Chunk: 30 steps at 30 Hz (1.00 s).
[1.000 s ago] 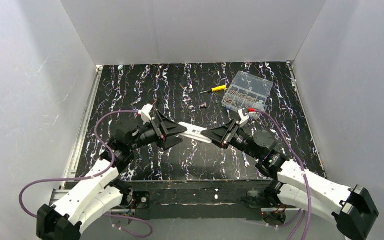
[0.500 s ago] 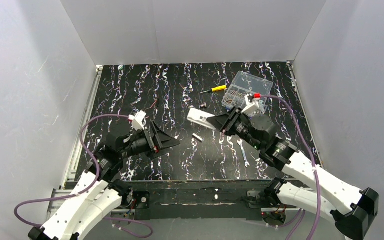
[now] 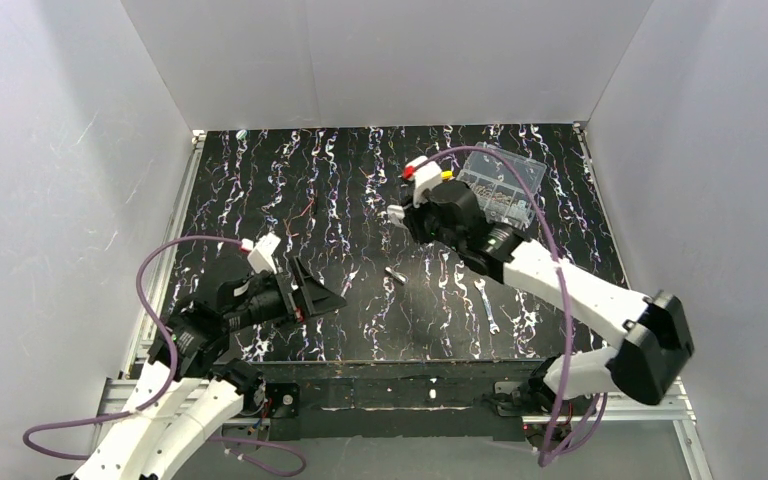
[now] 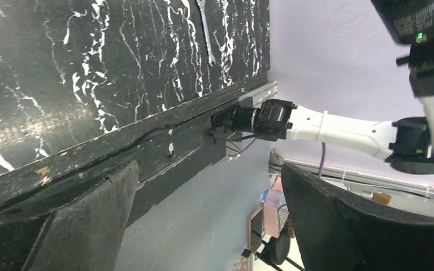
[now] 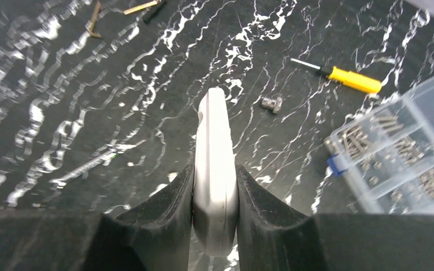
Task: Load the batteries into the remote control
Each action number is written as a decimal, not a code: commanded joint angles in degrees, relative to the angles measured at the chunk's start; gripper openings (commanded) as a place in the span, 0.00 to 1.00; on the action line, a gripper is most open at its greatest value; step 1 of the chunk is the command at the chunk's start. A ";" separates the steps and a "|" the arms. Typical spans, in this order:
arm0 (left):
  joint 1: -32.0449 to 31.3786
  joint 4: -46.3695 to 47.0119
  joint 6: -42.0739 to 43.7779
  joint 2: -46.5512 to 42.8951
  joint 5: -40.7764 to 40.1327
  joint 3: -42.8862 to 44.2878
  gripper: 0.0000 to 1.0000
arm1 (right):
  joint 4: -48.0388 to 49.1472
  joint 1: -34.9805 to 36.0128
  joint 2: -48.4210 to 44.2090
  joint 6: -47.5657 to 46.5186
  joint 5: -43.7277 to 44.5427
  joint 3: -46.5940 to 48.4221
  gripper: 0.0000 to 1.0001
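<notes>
The right gripper (image 5: 215, 183) clamps the small white rectangular remote control (image 5: 213, 135) edge-on above the far table, left of the clear plastic screw box (image 5: 398, 152). Best to lay it flat, battery bay upward. The left gripper (image 4: 208, 169) gapes wide and empty, near-left. I cannot make out the batteries.

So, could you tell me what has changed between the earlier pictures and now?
The left gripper, open, drew back from the small white rectangular remote control toward the near left. The right gripper, shut on the remote, carried it to the far side, near the clear plastic parts box. The box and small silver wrench stayed put.
</notes>
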 commanded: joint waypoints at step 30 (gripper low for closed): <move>-0.05 -21.82 5.41 -7.21 -8.55 8.17 0.98 | 0.15 7.33 50.53 -48.65 24.24 36.39 0.01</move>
